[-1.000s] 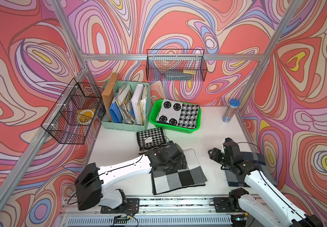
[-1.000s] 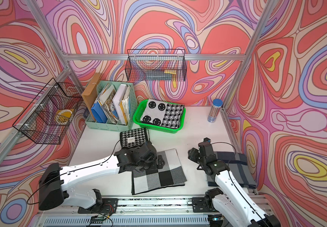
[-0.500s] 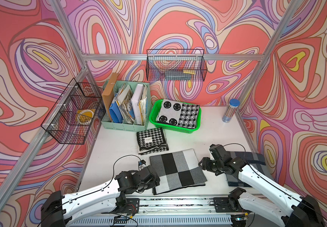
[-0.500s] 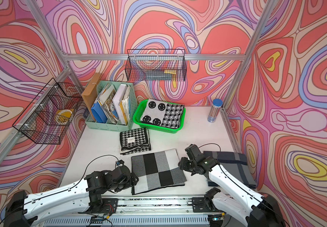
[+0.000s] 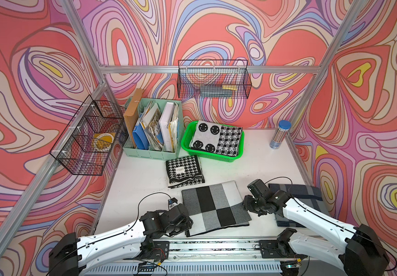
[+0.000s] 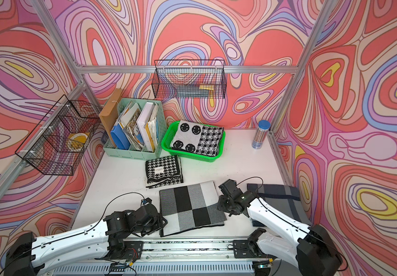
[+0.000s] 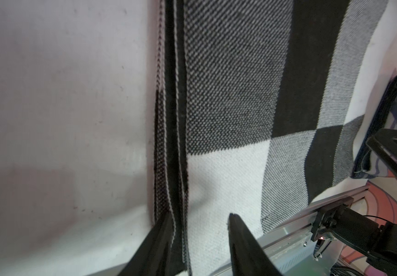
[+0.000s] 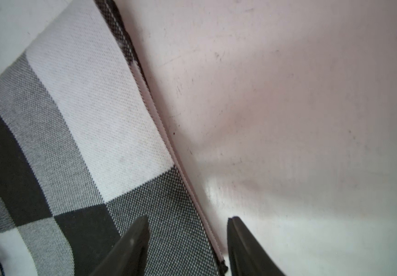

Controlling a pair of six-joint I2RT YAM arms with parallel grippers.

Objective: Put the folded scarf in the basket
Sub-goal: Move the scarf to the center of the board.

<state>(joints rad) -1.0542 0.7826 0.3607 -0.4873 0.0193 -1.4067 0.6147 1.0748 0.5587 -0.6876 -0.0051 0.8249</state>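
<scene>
- Both arms had dropped since the earlier frame. The left arm, which had been reaching over the checked scarf (image 5: pixel 214 208), now lay low at its left edge, and the right arm had come down to the opposite edge.
- That scarf lay flat and folded on the table (image 5: pixel 145 181) by the front rail. It was well apart from the basket (image 5: pixel 186 141) at the back, which already held a folded smiley-and-check cloth (image 5: pixel 216 139).
- The left gripper (image 7: pixel 198 215) had its fingers (image 7: pixel 159 243) apart, straddling the layered edge with nothing clamped. The right gripper (image 8: pixel 188 218) straddled its own edge the same way, fingers (image 8: pixel 130 246) apart.
- If either pinch had caught only the top layer, the fold would probably have opened on the lift.
- A finger skidding along the table instead of getting under the stack could have shoved the cloth and bunched it.
- Uneven lifting by the two arms could have let the middle sag or pulled one edge free.
- The houndstooth scarf (image 5: pixel 184 170) lay between this one and the basket, so a low carry might have dragged it along.
- With the basket partly filled, the scarf might have hung over the rim.
</scene>
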